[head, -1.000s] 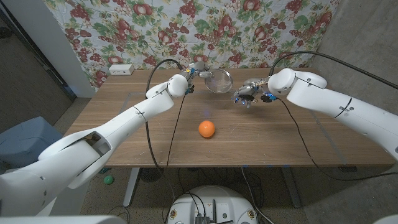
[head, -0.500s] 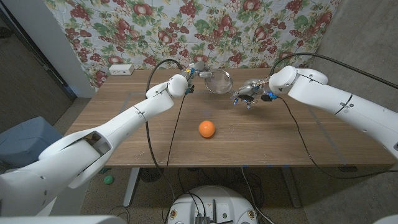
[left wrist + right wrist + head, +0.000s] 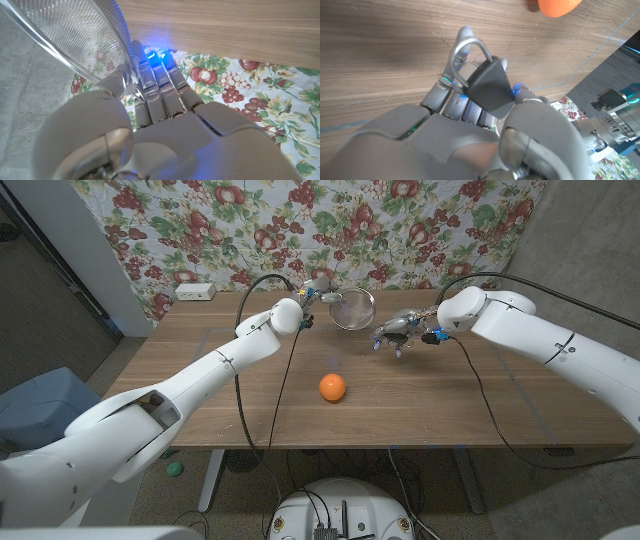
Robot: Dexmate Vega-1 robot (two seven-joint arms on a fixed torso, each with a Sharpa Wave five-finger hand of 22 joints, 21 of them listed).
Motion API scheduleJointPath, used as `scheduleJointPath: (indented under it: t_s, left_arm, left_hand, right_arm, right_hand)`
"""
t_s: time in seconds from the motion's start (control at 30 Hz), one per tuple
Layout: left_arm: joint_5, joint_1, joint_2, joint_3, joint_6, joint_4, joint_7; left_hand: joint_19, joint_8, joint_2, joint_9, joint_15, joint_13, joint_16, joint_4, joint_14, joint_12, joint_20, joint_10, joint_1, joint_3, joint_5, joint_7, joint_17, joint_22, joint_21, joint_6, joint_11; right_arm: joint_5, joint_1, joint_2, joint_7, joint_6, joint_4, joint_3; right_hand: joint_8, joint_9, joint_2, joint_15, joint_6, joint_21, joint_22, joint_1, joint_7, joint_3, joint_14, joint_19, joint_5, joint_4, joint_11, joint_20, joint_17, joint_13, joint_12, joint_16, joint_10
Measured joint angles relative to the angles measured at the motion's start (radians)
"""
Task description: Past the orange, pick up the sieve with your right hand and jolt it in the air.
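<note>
Head view gives me one orange (image 3: pixel 333 387) on the surface and one sieve (image 3: pixel 351 309), the sieve beyond the orange toward the far edge; my left hand (image 3: pixel 309 296) sits just beside the sieve's rim, and the left wrist view shows its fingers (image 3: pixel 159 90) straight, against the rim, gripping the sieve; my right hand (image 3: pixel 398 332) is on the sieve's other side, pinching a dark object with a metal loop in the right wrist view.
</note>
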Motion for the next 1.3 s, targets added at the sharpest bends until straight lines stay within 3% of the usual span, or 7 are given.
scheduleJointPath:
  t_s: [0.17, 0.3, 0.5, 0.67, 0.97, 1.17, 1.3]
  left_arm:
    - [-0.012, 0.003, -0.001, -0.004, -0.008, 0.003, 0.0]
    - [-0.026, 0.007, -0.001, -0.01, -0.018, 0.009, -0.001]
    - [-0.05, 0.015, 0.002, -0.02, -0.041, 0.014, -0.006]
    - [-0.065, 0.018, 0.003, -0.023, -0.053, 0.014, -0.006]
    - [-0.091, 0.039, 0.012, -0.041, -0.072, 0.008, -0.003]
    - [-0.107, 0.057, 0.023, -0.056, -0.09, -0.005, 0.005]
    - [-0.121, 0.075, 0.032, -0.073, -0.116, -0.016, 0.023]
  left_hand:
    - [-0.009, -0.037, -0.001, -0.021, -0.002, -0.015, 0.0, -0.004, -0.013, -0.035, 0.009, -0.009, -0.001, -0.028, 0.003, 0.01, -0.003, -0.005, 0.003, -0.05, -0.009]
    - [-0.023, -0.091, -0.041, -0.049, 0.006, -0.031, -0.003, 0.002, -0.03, -0.065, 0.023, -0.042, -0.055, -0.064, 0.011, 0.012, -0.011, -0.005, 0.006, -0.113, -0.028]
    - [-0.06, -0.186, -0.086, -0.092, 0.018, -0.057, -0.023, 0.002, -0.091, -0.129, 0.044, -0.187, -0.137, -0.116, 0.015, 0.013, -0.015, -0.01, 0.0, -0.228, 0.013]
    - [-0.099, -0.247, -0.1, -0.12, 0.031, -0.071, -0.041, 0.003, -0.148, -0.175, 0.063, -0.298, -0.175, -0.138, 0.015, 0.003, -0.013, -0.01, -0.018, -0.296, 0.039]
    - [-0.14, -0.323, -0.106, -0.155, 0.046, -0.092, -0.049, -0.003, -0.214, -0.237, 0.082, -0.487, -0.217, -0.16, 0.015, -0.011, -0.016, -0.009, -0.04, -0.383, 0.072]
    - [-0.188, -0.38, -0.118, -0.182, 0.063, -0.114, -0.064, -0.005, -0.298, -0.255, 0.094, -0.646, -0.255, -0.181, 0.015, -0.036, -0.016, -0.009, -0.067, -0.495, 0.091]
    - [-0.217, -0.391, -0.123, -0.195, 0.073, -0.128, -0.069, 0.0, -0.356, -0.255, 0.102, -0.74, -0.284, -0.188, 0.015, -0.061, -0.016, -0.009, -0.08, -0.561, 0.1]
  right_arm:
    - [0.024, -0.022, -0.009, -0.018, 0.028, 0.002, 0.023]
    - [0.042, -0.037, -0.016, -0.029, 0.047, 0.003, 0.039]
    - [0.056, -0.042, -0.021, -0.031, 0.054, 0.008, 0.047]
    - [0.058, -0.039, -0.021, -0.028, 0.054, 0.019, 0.047]
    - [0.082, -0.018, -0.015, 0.012, 0.059, 0.048, 0.04]
    - [0.108, -0.01, -0.009, 0.047, 0.069, 0.07, 0.038]
    - [0.117, -0.009, -0.007, 0.051, 0.071, 0.077, 0.037]
  right_hand:
    - [0.012, 0.014, 0.0, 0.0, 0.0, 0.004, -0.001, 0.0, 0.0, 0.029, 0.0, -0.002, 0.004, 0.029, 0.0, -0.001, 0.0, 0.0, 0.01, 0.0, 0.0]
    - [0.019, 0.027, 0.022, 0.0, 0.0, 0.007, -0.003, 0.022, 0.0, 0.032, 0.0, -0.005, 0.007, 0.032, -0.002, 0.002, 0.0, 0.0, 0.012, 0.001, 0.002]
    - [0.038, 0.046, 0.043, 0.0, -0.005, 0.016, -0.007, 0.043, 0.005, 0.037, 0.0, -0.005, 0.007, 0.037, -0.002, 0.002, 0.0, -0.004, 0.022, 0.007, 0.002]
    - [0.064, 0.073, 0.035, 0.0, -0.005, 0.033, -0.012, 0.034, 0.005, 0.037, 0.0, -0.005, 0.007, 0.037, -0.002, 0.002, 0.0, -0.002, 0.042, 0.012, 0.002]
    - [0.114, 0.122, 0.034, 0.0, -0.005, 0.066, -0.025, 0.034, 0.005, 0.051, 0.012, 0.024, 0.007, 0.037, -0.007, 0.01, 0.0, -0.002, 0.085, 0.022, 0.007]
    - [0.129, 0.143, 0.034, 0.0, -0.009, 0.074, -0.031, 0.034, 0.009, 0.054, 0.019, 0.027, 0.007, 0.04, 0.001, 0.013, 0.0, -0.002, 0.102, 0.022, 0.015]
    - [0.138, 0.157, 0.034, 0.0, -0.012, 0.081, -0.035, 0.034, 0.013, 0.057, 0.025, 0.027, 0.007, 0.043, 0.001, 0.013, 0.0, -0.002, 0.11, 0.022, 0.015]
